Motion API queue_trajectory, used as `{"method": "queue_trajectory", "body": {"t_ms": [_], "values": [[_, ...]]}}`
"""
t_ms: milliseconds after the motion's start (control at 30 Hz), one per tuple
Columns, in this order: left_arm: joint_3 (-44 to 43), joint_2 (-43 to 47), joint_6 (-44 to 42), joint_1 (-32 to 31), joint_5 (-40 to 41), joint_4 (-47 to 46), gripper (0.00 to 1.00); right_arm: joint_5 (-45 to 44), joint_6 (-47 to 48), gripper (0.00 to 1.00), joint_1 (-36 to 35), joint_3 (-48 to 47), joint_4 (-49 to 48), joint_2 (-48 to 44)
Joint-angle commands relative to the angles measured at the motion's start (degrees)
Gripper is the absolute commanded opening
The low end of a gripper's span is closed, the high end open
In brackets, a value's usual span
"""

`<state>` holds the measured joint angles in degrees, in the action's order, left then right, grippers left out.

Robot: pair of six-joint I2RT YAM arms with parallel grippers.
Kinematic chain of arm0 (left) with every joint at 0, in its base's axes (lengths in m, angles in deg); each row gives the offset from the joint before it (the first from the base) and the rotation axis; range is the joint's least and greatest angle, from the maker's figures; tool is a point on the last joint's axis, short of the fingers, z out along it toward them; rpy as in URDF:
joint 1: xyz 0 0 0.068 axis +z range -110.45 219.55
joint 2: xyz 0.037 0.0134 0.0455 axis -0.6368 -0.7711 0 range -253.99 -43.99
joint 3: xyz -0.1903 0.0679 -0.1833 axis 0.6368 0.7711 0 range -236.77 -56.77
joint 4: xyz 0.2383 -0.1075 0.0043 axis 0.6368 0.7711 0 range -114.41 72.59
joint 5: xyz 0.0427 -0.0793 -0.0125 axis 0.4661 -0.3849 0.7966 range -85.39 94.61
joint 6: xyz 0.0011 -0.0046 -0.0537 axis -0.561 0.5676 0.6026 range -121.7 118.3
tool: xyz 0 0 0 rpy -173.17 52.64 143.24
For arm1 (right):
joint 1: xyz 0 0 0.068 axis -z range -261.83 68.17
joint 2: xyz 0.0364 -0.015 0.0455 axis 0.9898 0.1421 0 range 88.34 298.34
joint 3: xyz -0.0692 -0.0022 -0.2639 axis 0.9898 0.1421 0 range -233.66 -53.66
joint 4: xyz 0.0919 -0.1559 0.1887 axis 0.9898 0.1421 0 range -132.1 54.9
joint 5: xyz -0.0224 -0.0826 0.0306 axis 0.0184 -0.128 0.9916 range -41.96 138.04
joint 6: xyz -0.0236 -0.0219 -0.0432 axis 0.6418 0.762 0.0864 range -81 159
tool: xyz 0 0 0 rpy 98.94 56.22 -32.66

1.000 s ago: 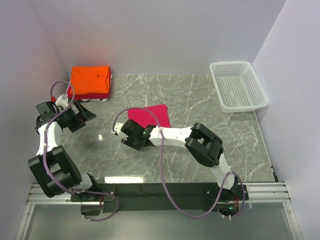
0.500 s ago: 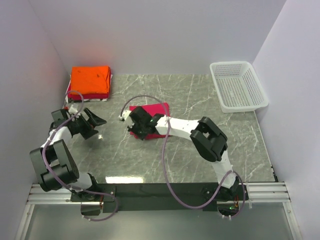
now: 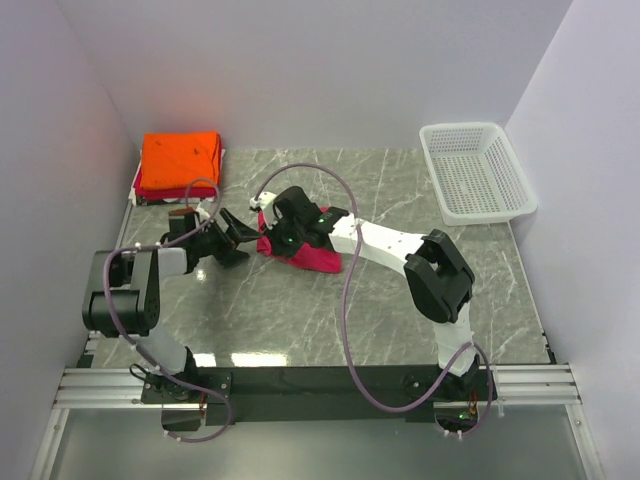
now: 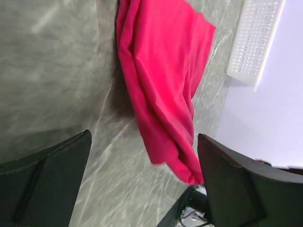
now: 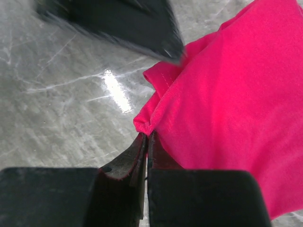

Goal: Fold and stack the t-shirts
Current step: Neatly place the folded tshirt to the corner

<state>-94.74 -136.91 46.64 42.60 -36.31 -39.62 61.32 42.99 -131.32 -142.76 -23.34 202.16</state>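
surface: grey marbled table, pale walls on three sides, both arms reaching in from the near edge
right gripper: jaws pinched together on a bunched hem corner of the crimson-pink t-shirt
why held so: looks like a corner grab, to lift or drag the tee for folding or stacking
pink tee position: mid-table, rumpled, pulled up into a ridge at the gripped end, the rest lying on the marble
left gripper: jaws spread wide, nothing in them, just left of the pink tee and pointed at it; can't tell whether a finger touches the cloth
why placed so: probably lined up to take the tee's other edge
stack: folded orange t-shirt on top of a red t-shirt, back-left of the pink tee, well apart
basket: white mesh, far right of the pink tee, nothing visible inside
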Motion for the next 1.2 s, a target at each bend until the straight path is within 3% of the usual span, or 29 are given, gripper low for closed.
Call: {"method": "queue_trajectory", "body": {"t_ms": [0,367,567,733,933,1000,1133,1167], "values": [[-2.0,-2.0,7.1,-2.6,2.6,-8.2,0.99,2.1,-1.2,0.00,0.3,-3.8,-0.7,-0.5],[-4.9,-11.6,14.1,-7.4,8.3,-10.9,0.99,3.4,-3.3,0.00,0.5,-5.4,-1.4,1.8],[-8.7,-17.2,14.8,-8.8,10.9,-10.1,0.78,2.9,-3.9,0.00,0.4,-5.6,-2.8,1.9],[-12.0,-20.4,14.1,-9.8,12.7,-9.5,0.78,2.3,-6.9,0.00,0.5,-5.2,-4.7,1.8],[-14.2,-22.1,12.8,-10.7,14.2,-7.6,0.70,1.5,-8.0,0.00,0.5,-7.3,-4.9,3.3],[-15.5,-22.7,11.3,-10.7,14.4,-6.1,0.60,1.0,-8.1,0.00,0.5,-7.3,-5.1,3.4],[-20.4,-23.9,5.5,-10.7,15.4,-0.3,0.28,0.2,-8.1,0.00,0.5,-8.5,-3.7,3.8],[-22.2,-24.1,1.3,-10.8,16.0,2.2,0.19,-0.1,-8.1,0.11,0.6,-8.9,-3.1,3.6]]}}
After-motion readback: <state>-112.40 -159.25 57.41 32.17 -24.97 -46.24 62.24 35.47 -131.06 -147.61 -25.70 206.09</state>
